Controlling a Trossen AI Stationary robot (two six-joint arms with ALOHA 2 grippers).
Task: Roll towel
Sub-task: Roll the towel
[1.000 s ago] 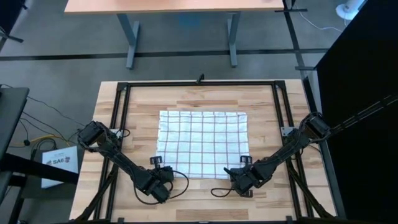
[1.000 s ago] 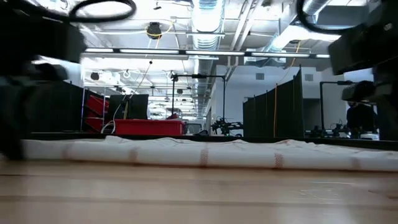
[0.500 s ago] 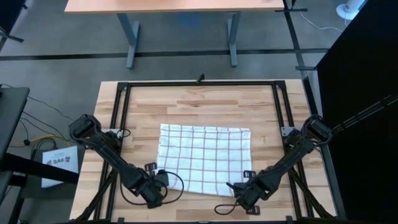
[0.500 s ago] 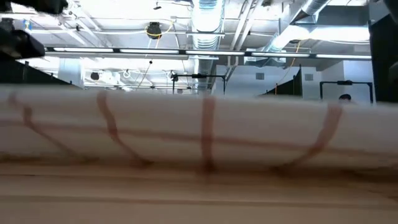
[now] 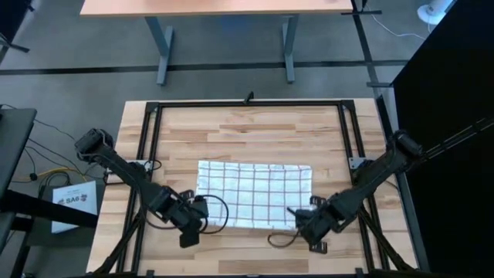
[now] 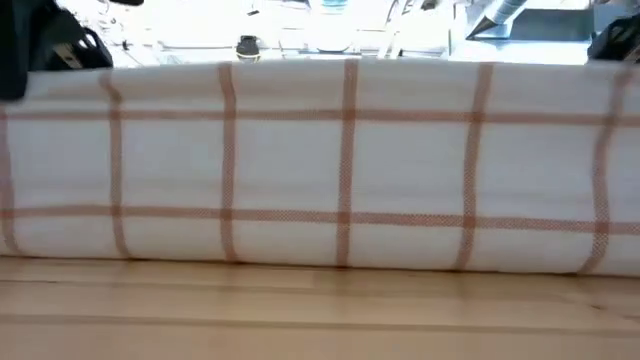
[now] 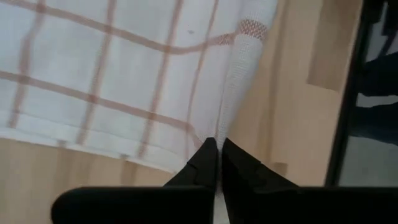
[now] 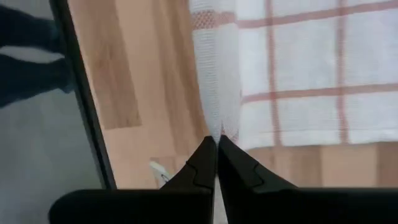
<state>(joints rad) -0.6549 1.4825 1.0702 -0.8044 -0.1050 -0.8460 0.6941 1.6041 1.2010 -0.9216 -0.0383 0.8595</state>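
Note:
The towel [image 5: 255, 193], white with a grid of reddish-brown lines, lies in the middle of the table. Its near edge is raised, so in the low view it stands like a curtain [image 6: 320, 170] with its lower part on the wood. My left gripper [image 5: 201, 210] is shut on the towel's near left corner. My right gripper [image 5: 304, 216] is shut on its near right corner. The towel also shows in the left wrist view [image 7: 93, 74] and the right wrist view [image 8: 311, 62]. My left gripper pinches the towel's left side hem [image 7: 225, 127] at the near corner between its two fingers. The cloth fans out taut from the fingertips, and the far part lies on the table. My right gripper pinches the right side hem [image 8: 214, 121] at the near corner between its two fingers. The cloth spreads away from the fingertips, raised at that corner, with the rest on the table.
A black metal frame [image 5: 147, 154] runs around the wooden table top. Bare wood lies beyond the towel toward the far edge [image 5: 247, 127] and in a narrow strip along the near edge [image 5: 247, 247]. Loose cables hang by both grippers.
Both grippers first went toward the table's near edge and dragged the towel that way. They then rose and came back toward the far edge. The towel's near edge has been lifted off the table, and its far part has stayed flat.

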